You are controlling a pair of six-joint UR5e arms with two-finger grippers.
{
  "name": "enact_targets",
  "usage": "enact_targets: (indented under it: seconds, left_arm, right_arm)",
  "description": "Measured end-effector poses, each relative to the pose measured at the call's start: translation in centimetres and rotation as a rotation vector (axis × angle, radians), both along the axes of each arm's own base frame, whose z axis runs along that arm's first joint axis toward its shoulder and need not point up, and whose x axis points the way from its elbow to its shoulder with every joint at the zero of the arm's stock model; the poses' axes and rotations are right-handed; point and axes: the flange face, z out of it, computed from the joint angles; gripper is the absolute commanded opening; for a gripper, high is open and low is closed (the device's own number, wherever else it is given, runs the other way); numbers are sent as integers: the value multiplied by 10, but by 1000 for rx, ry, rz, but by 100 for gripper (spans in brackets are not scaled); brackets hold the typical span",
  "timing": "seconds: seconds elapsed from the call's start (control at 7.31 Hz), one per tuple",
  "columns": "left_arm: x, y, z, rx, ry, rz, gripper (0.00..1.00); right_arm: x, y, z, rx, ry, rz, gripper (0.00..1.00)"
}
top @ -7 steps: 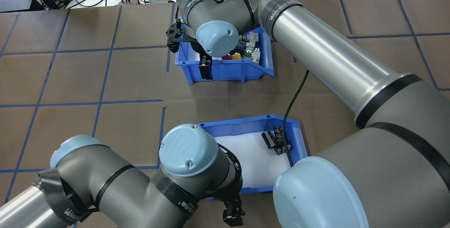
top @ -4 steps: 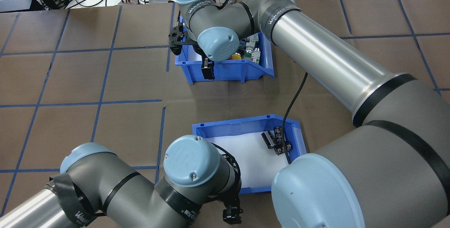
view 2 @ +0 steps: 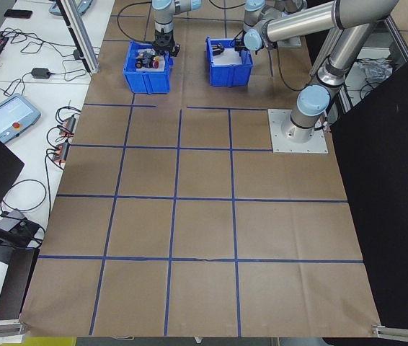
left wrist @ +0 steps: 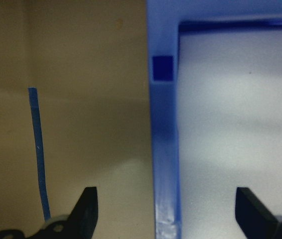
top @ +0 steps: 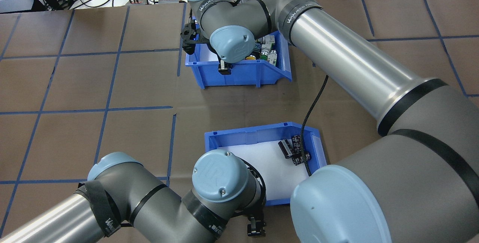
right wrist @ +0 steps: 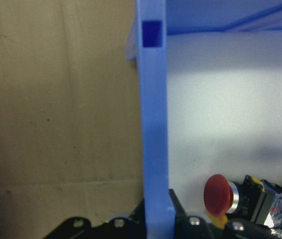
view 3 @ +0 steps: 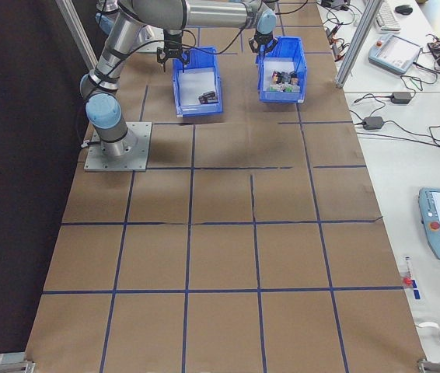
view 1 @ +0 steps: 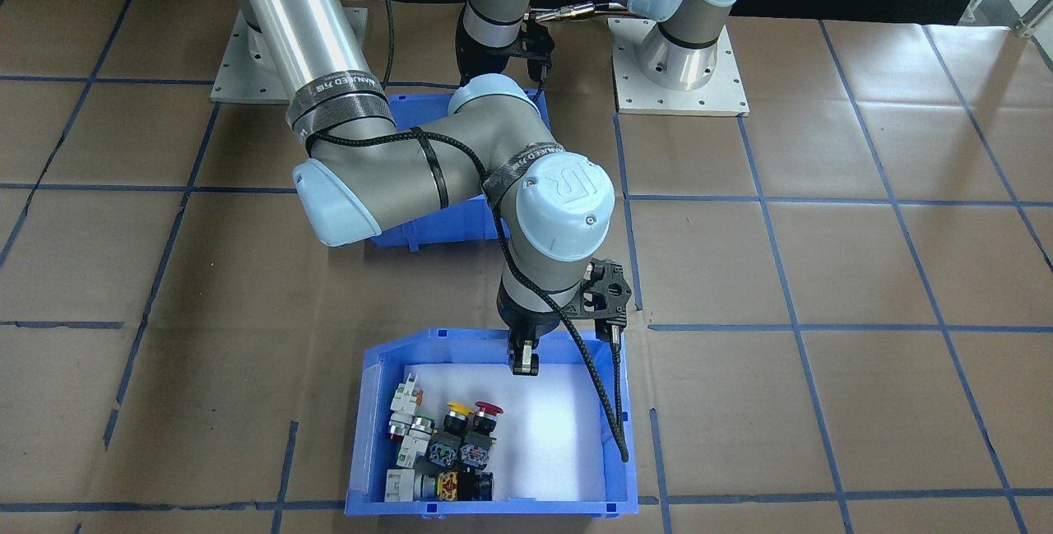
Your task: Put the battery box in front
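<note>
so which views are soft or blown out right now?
Left wrist view: battery box wall blurred, white liner washed out, fingertips dark silhouettes. Right wrist view: switch box wall soft, red button sharper. Front view: glare streak down the right arm's metal tube.

Overhead and front views face each other; both wrist views hug bin walls

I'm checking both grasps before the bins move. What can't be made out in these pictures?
- Battery box: in the front-facing view the right arm covers most of it; no batteries show there.
- Left gripper: open astride the box wall; overhead, its wrist hides the fingertips.
- Right gripper: the switch bin wall hides its fingertips, so closure is unclear.
- Side views: both grippers too small to judge.
</note>
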Motion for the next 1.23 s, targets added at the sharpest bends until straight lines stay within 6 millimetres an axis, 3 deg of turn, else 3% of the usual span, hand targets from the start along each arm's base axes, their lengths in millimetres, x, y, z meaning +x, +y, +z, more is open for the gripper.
enact_targets:
  seconds: [0.27,0.55,0.96,1.23]
  left_arm:
    - [-2,-2,-1,-15,2,-3,29]
    - [-5,-7,-6,-40,16,-6,3]
    - [-12,-17,-12,-97,48,-15,0]
    - [-8,-24,4,-171,50,-69,0]
  right_arm:
    - [-11,-7,23,-32,-12,-4,3]
    - [-43,-17,55,-68,-13,-2,3]
    - [-124,-33,107,-82,-3,-15,3]
    - [-189,-42,136,-71,11,-3,3]
